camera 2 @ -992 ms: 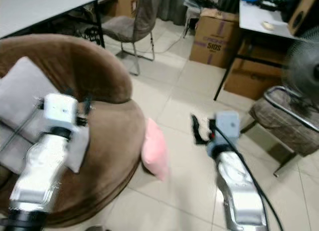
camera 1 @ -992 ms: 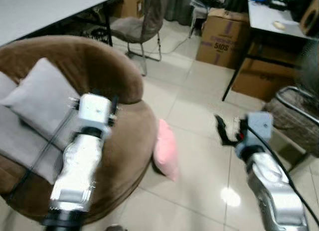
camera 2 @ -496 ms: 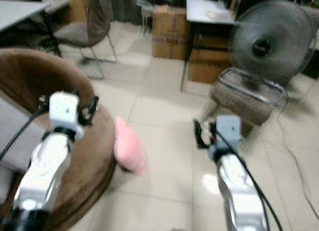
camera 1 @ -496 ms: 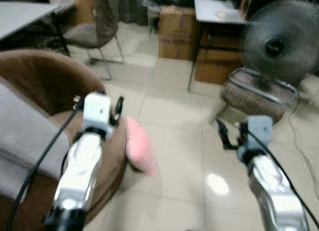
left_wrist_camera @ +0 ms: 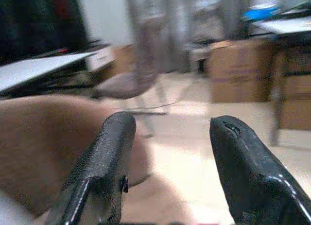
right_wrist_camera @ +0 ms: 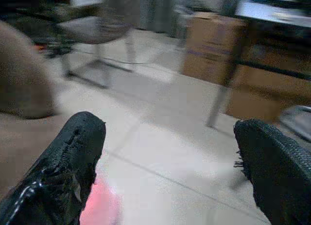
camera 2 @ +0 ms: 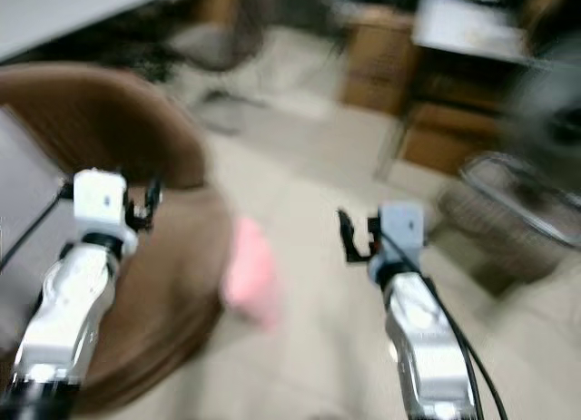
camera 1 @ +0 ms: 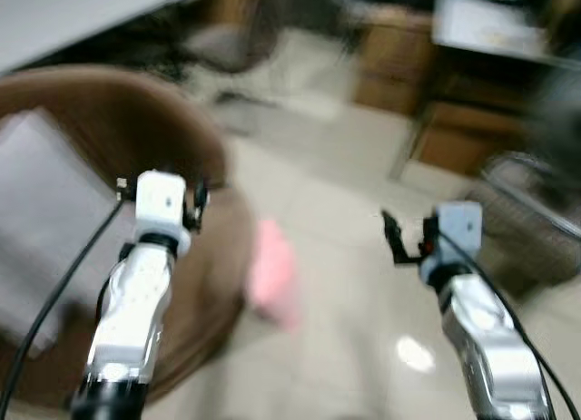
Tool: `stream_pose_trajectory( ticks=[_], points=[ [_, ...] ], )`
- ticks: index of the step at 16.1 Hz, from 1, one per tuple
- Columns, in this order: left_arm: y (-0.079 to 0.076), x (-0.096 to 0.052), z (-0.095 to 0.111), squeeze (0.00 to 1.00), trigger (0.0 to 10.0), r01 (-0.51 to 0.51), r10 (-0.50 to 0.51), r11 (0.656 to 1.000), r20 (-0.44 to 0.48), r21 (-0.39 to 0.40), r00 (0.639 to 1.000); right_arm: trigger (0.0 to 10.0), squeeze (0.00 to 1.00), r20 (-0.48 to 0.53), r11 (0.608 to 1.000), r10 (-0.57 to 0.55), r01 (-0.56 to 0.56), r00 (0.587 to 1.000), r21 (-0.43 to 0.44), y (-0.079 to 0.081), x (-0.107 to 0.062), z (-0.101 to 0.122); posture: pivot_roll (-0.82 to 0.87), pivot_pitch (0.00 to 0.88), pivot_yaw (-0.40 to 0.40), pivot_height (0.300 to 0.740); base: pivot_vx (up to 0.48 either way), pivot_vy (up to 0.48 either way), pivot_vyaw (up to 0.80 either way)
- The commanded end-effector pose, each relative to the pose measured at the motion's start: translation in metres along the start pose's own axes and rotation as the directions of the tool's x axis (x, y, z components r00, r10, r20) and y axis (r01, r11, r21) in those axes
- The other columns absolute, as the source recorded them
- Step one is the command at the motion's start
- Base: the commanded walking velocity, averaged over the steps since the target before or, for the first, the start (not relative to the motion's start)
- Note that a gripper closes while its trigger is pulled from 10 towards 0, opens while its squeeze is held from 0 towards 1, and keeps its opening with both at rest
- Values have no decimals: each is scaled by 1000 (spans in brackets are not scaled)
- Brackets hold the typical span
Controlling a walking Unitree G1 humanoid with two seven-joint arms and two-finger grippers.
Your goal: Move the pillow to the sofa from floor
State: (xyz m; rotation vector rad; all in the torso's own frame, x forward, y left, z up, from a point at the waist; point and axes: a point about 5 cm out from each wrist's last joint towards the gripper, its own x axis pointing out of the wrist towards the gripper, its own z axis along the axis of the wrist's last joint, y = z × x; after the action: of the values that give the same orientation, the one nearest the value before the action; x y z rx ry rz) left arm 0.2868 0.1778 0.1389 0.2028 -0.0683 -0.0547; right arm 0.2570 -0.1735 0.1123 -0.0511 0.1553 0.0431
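Pink pillow on the floor beside the sofa

The pink pillow [camera 1: 273,273] lies blurred on the tiled floor [camera 1: 345,257], against the right edge of the round brown sofa [camera 1: 136,130]. The left gripper [left_wrist_camera: 167,162] hangs over the sofa, fingers spread; the right gripper [right_wrist_camera: 170,171] hangs above the floor, fingers wide apart, holding nothing.

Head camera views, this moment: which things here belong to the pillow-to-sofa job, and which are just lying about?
Belongs to the job:
- pink pillow, on the floor against the sofa base
- brown sofa
- left gripper and right gripper, both open, holding nothing

Just lying about:
- grey cushion on the sofa
- cardboard boxes
- chair
- tables
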Motion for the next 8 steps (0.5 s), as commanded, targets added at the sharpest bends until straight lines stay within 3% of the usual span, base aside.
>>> stream_pose_trajectory(
  ticks=[1, 8],
  points=[
    [-6, 1, 3, 0, 10000, 24, -24, 1000, 9, 1, 1000, 10000, 0, 12, 1000, -26, 26, 1000, -2, -7, 0, 2, 27, 0, -21, 740, 431, 0, 0],
    [-7, 4, 4, 0, 10000, 46, -46, 999, 10, 10, 999, 10000, 0, 17, 998, -56, 56, 998, 8, -10, -1, 1, 23, 0, -10, 740, 427, 0, 0]
  ],
)
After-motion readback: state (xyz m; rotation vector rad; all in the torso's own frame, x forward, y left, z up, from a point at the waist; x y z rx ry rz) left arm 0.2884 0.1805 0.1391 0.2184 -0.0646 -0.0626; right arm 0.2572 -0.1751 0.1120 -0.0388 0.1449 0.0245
